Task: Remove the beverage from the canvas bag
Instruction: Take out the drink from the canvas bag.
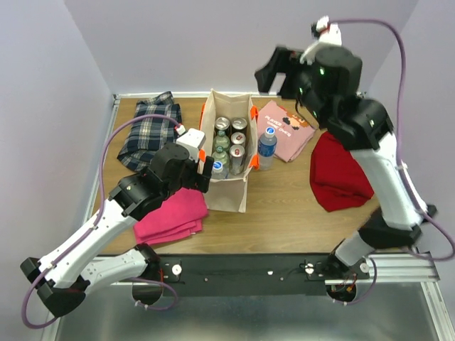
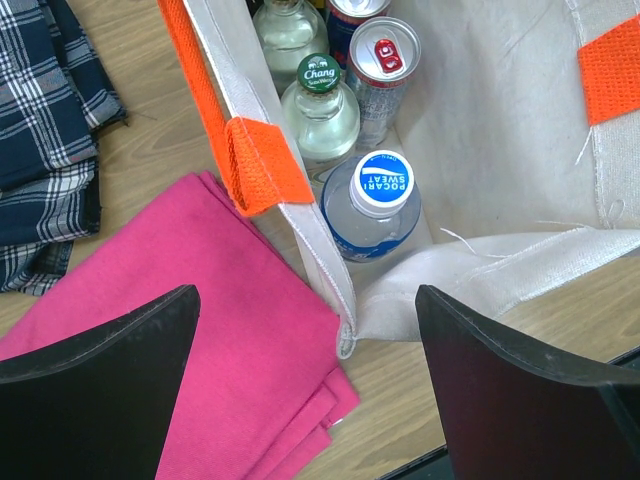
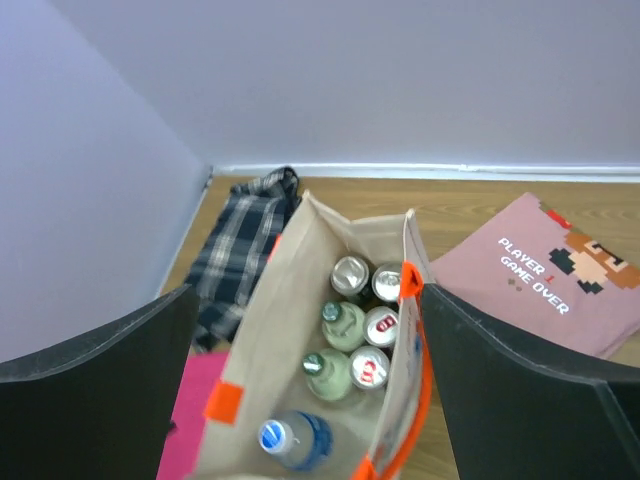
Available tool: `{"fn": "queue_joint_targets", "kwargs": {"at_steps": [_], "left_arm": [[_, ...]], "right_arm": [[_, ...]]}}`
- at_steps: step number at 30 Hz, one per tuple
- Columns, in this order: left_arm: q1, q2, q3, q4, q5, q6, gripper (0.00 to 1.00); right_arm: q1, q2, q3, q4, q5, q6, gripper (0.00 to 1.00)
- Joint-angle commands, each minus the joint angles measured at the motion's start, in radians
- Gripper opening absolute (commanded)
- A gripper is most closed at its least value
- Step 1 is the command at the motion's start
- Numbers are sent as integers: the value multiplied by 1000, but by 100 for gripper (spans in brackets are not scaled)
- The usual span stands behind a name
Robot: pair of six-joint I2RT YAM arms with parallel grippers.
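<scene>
The beige canvas bag (image 1: 229,190) with orange handles stands upright and open mid-table. Inside are several silver cans (image 3: 372,327), two green glass bottles (image 2: 320,105) and a clear blue-capped bottle (image 2: 378,200) at the near end. Another clear bottle with a blue cap (image 1: 267,148) stands on the table just right of the bag. My left gripper (image 2: 308,295) is open, raised at the bag's near-left corner (image 2: 345,330), touching nothing. High up, short of the bag's far end, my right gripper (image 1: 274,71) is open and empty, looking down into the bag (image 3: 260,330).
A folded pink cloth (image 1: 170,213) lies left of the bag, under my left gripper. A dark plaid shirt (image 1: 149,131) is at the back left. A pink printed T-shirt (image 1: 288,128) and a red cloth (image 1: 340,170) lie on the right.
</scene>
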Motion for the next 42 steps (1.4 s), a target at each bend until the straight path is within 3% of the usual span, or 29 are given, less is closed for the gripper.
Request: {"fn": "queue_joint_targets", "kwargs": {"at_steps": [1,3,4,5,6,8,9,16,21,28,30,36,42], "left_arm": [[-3,-2,30,6,-2,-11,99],[-3,-2,24,18,0,-11,99],[-3,1,27,18,4,-8,99],[-3,4,33,13,3,-7,99],[-3,10,40,12,0,-5,99],[-2,15,47,6,-26,-5,99],[-2,17,60,3,-34,-5,99],[21,30,160,16,-28,30,99],[55,69,238,24,-69,-11,99],[240,132,312,23,121,-85,99],[296,168,344,-4,153,-68,99],[446,175,335,29,312,-65,99],[462,124,259,64,394,-59,99]], "right_arm": [[5,302,462,-460,243,138,100],[7,257,385,-354,113,95,100],[5,207,272,-268,83,82,100],[5,80,40,-171,62,61,100],[7,18,-94,36,4,41,100],[7,-104,-297,177,-12,27,100],[5,-114,-306,208,-8,19,100],[7,48,-94,-20,-89,-48,100],[7,90,-92,-25,-126,-28,100],[7,136,-45,-80,-161,-27,100],[7,182,12,-150,-140,-24,100],[48,347,194,-369,118,-10,100],[134,424,317,-419,239,-37,100]]}}
